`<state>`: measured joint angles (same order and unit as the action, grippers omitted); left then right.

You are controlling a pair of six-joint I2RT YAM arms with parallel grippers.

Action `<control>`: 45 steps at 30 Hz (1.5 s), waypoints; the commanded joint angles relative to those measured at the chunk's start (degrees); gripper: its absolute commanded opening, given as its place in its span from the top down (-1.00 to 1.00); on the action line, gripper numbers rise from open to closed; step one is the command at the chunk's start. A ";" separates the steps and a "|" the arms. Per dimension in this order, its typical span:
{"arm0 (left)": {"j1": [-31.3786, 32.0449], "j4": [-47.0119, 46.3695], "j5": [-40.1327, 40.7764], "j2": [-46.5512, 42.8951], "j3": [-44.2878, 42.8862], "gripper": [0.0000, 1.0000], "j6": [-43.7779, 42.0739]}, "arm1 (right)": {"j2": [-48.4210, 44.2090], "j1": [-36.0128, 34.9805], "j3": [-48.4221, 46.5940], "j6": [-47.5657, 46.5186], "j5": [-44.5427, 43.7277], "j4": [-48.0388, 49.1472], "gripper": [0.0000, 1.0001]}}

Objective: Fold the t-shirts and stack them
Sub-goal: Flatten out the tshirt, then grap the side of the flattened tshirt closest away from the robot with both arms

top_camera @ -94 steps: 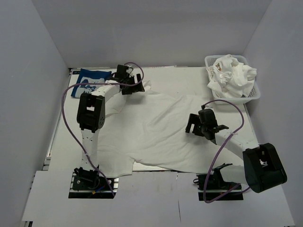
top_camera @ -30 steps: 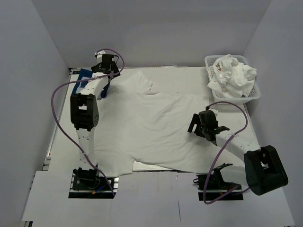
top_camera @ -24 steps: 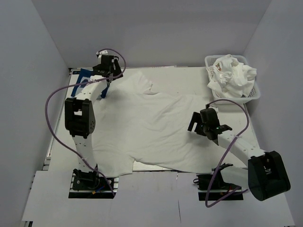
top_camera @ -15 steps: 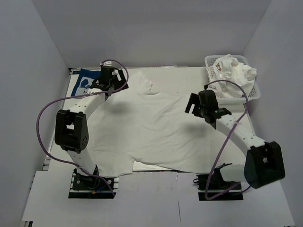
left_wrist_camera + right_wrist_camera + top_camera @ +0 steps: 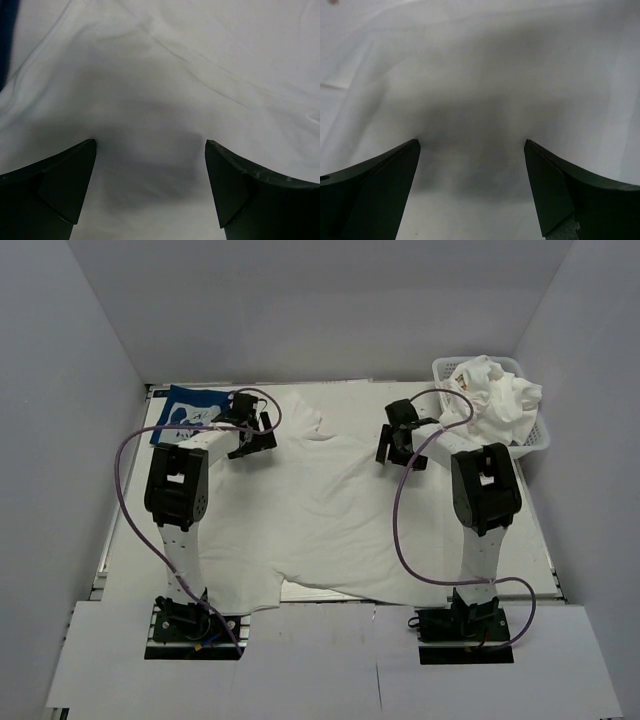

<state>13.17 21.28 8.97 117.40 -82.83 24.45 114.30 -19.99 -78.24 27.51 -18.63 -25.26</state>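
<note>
1. Since the earlier frames both arms have been moved: the left gripper (image 5: 255, 435) has been brought from the upper-left corner onto the white cloth, and the right gripper (image 5: 398, 445) has been carried from the right middle of the frame to the upper centre
2. Nearest, at the lower centre, a side edge of the white t-shirt (image 5: 320, 520) is seen lying on the table (image 5: 130, 540); the shirt is spread open across the middle of the frame, collar toward the left, which is judged to suit folding
3. Further up, the two grippers are held along the shirt's far side edge, one near the sleeve and one near the hem, with jaws set wide and nothing gripped; in the wrist views only bare white fabric and shadow are seen at the left gripper (image 5: 150, 145) and the right gripper (image 5: 471, 142). This placement is judged as preparation for pinching the far side at sleeve and hem
4. At the upper left, the navy t-shirt (image 5: 190, 405) is laid flat just beside the white sleeve, apparently set aside as the base of the stack
5. Farthest, at the upper right, a basket (image 5: 538, 436) holding crumpled white clothes (image 5: 495, 400) is kept near the spread shirt's edge, its contents judged to be waiting their turn
</note>
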 commanded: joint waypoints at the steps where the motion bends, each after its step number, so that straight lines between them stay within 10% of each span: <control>1: 0.63 0.87 -0.88 2.03 -5.32 -0.99 -0.89 | 5.13 1.44 -5.60 -0.44 -0.27 -7.52 -0.81; 6: 0.63 5.35 -1.59 11.52 -15.07 -0.99 0.42 | 15.50 3.73 -15.88 1.92 0.71 -13.48 -0.52; 14: 0.63 4.66 -5.28 15.75 -22.55 -0.99 3.23 | 32.03 6.63 -48.48 -4.48 6.05 -22.56 -0.59; 25: -0.42 15.02 -5.64 18.41 -45.84 -0.99 0.43 | 25.48 9.27 -49.74 -13.18 18.02 -9.81 -0.80; 38: 1.51 22.29 -5.46 -33.96 15.72 -0.99 16.48 | -26.27 1.80 15.43 -5.81 14.86 18.82 -0.80; 45: 1.51 29.16 -12.75 -48.84 40.08 -0.99 22.83 | -37.04 2.32 23.47 0.61 4.15 15.24 -0.80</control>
<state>14.61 43.13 -0.62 73.19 -48.71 42.59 80.79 -18.02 -56.18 23.44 -7.94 -10.92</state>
